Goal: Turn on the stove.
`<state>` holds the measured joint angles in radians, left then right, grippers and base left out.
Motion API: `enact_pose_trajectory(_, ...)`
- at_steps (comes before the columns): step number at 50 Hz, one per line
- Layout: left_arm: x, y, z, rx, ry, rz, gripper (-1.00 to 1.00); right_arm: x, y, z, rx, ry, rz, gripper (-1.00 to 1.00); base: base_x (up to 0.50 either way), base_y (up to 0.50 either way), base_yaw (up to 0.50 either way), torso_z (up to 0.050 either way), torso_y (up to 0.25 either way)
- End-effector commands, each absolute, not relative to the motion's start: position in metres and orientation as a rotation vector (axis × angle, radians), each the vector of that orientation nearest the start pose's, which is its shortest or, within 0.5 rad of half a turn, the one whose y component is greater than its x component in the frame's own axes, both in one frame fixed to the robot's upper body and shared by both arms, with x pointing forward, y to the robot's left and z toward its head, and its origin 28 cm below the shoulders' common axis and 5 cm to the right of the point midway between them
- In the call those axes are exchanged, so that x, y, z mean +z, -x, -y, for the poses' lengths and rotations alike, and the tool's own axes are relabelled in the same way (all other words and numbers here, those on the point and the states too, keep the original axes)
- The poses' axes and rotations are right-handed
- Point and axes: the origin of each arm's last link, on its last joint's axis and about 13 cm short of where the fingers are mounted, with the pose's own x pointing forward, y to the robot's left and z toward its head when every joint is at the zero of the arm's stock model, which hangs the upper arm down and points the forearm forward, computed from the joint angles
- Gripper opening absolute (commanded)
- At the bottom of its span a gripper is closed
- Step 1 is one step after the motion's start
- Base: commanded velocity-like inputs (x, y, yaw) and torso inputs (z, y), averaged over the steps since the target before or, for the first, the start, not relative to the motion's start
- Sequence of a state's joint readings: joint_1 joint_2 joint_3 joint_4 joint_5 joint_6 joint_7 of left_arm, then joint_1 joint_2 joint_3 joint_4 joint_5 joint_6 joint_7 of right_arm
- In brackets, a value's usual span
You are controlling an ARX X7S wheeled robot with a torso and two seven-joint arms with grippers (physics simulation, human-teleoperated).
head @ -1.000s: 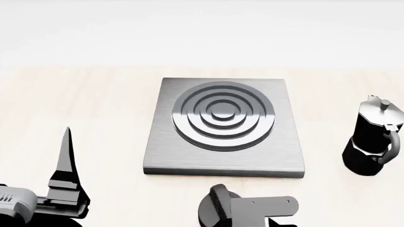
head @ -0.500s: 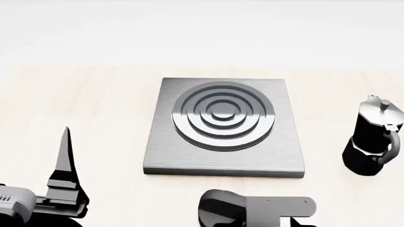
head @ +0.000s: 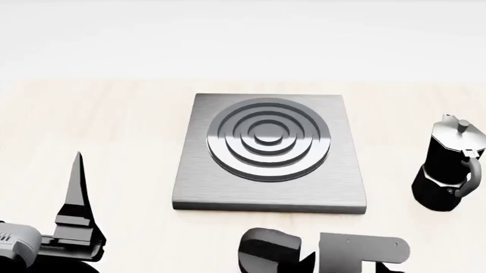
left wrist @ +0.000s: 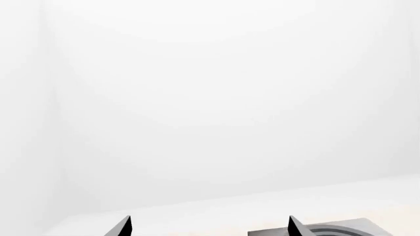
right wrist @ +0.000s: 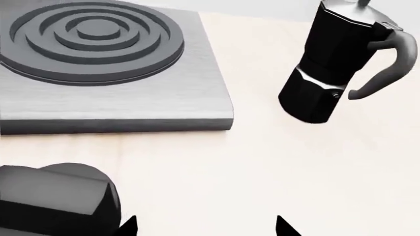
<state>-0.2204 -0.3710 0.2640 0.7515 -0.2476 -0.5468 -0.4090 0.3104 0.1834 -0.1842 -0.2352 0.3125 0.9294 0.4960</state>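
The stove [head: 270, 153] is a flat grey metal slab with raised dark concentric burner rings, lying mid-table. Its small round black knob [head: 266, 250] stands on the table just in front of the slab's near edge. My right gripper [head: 363, 253] is low at the bottom edge, just to the right of the knob. In the right wrist view my right gripper [right wrist: 204, 228] is open and empty, with the knob [right wrist: 52, 201] just outside one fingertip and the stove [right wrist: 98, 64] beyond. My left gripper [head: 76, 190] is at the lower left. In its wrist view my left gripper [left wrist: 208, 227] is open and empty, and a corner of the stove [left wrist: 341, 229] shows.
A tall black moka pot [head: 448, 170] stands on the pale wooden table [head: 114, 131] to the right of the stove; it also shows in the right wrist view [right wrist: 335, 64]. A white wall rises behind the table.
My right gripper has slid to the right along the table's front, off the knob, which now shows mostly. The left arm has barely moved.
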Motion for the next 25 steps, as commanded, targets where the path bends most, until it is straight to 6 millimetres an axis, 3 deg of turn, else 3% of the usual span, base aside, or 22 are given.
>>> enact_pose_trajectory(1,0.161,-0.205,-0.203,-0.016,-0.119,0.344,1.0,0.082,-0.244,0.097,-0.232,0.115,-0.39,1.0,0.0,0.0,0.0,0.0,0.0)
enact_pose_trajectory(25,0.159,-0.205,-0.203,-0.017,-0.121,0.343,1.0,0.123,-0.228,0.089,-0.201,0.198,-0.207,1.0,0.0,0.0,0.0,0.0,0.0)
